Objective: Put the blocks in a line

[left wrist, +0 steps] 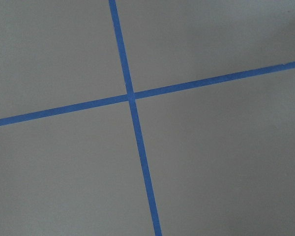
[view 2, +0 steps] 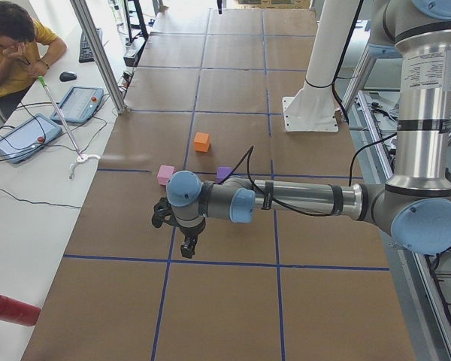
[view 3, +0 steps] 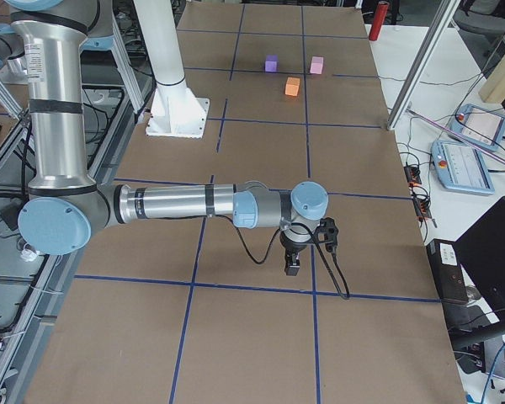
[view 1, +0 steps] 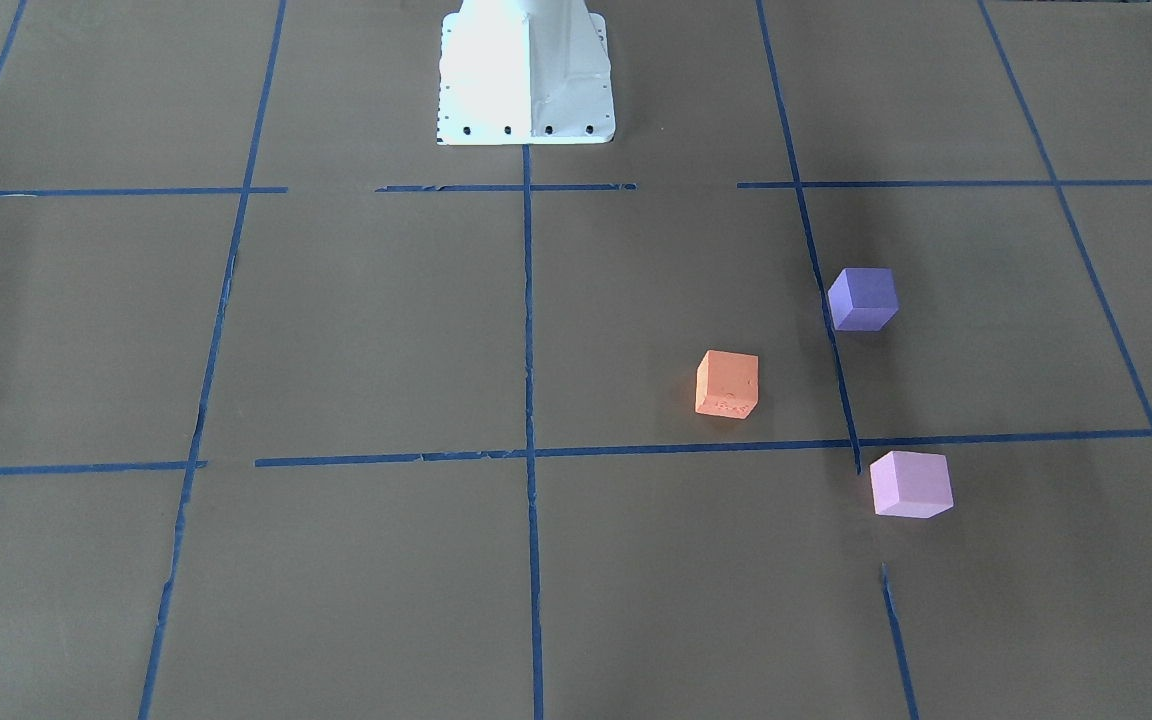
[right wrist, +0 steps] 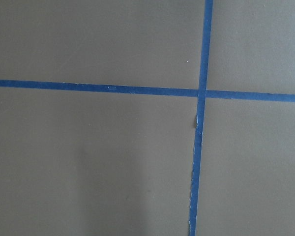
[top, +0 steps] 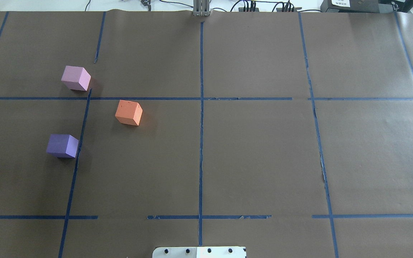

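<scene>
Left tool (view 2: 188, 250) hangs off the near arm in the left side view, pointing down at the counter (top: 256, 154). That side shot is the only one that catches it, so I can't tell if the fingers are apart or together. Same deal for the right tool (view 3: 292, 268): it points down near a tape crossing at the other end of the counter and only shows in the right side view, so I can't tell there either. Both wrist cams just show brown counter and crossing blue tape lines (left wrist: 132, 96), with no fingers in frame.

All three blocks sit on the robot's left half, apart from each other, more of a triangle than a row. The pink block (top: 76, 78) is farthest from the robot, just past a cross line of tape. The orange block (top: 129, 112) sits closer to the centre line. The purple block (top: 62, 145) is nearest the robot, with one edge right at a tape line.

In the left side view the left arm's forearm and cable run just in front of the purple block, so it's partly hidden there.

The white pedestal (view 1: 526, 75) is cut off at the frame edge. Off the counter there's an operator (view 2: 15, 45), a pendant (view 2: 26, 138) and a red cylinder (view 2: 11, 309).
</scene>
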Robot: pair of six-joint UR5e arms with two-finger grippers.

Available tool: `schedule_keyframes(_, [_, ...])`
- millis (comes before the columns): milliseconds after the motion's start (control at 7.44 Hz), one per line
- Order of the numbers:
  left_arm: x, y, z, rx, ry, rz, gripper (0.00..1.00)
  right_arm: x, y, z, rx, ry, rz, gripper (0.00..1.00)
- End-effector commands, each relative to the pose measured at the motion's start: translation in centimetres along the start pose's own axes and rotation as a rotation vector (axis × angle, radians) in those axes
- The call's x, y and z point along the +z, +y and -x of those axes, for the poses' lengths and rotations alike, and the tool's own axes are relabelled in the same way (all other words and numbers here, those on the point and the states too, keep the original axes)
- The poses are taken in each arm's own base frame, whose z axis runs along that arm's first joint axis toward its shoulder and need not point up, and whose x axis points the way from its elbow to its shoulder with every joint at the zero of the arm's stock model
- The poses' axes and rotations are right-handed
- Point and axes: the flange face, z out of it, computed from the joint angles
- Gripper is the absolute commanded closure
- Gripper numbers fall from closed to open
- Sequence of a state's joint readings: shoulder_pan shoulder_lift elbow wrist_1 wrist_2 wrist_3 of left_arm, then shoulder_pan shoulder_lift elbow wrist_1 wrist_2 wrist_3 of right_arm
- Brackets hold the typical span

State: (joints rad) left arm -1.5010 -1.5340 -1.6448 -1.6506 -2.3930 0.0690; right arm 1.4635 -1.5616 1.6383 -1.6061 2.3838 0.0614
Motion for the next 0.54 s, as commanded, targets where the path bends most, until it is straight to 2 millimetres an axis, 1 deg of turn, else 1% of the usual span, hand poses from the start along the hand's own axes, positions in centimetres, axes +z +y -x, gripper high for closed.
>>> schedule_keyframes(0, [-0.08, -0.16, -0.11, -0.002, -0.001, 0.000, 0.00, 0.00, 0.00, 0.00, 0.000, 0.000, 0.000, 0.00])
schedule_keyframes(269, [0.30, -0.04, 0.36, -0.010, -0.009, 0.006, 0.00, 0.00, 0.00, 0.00, 0.000, 0.000, 0.000, 0.00])
schedule_keyframes(403, [-0.35, -0.83, -0.32, 0.029, -0.008, -0.027, 0.00, -0.05, 0.00, 0.06, -0.001, 0.000, -0.001, 0.00])
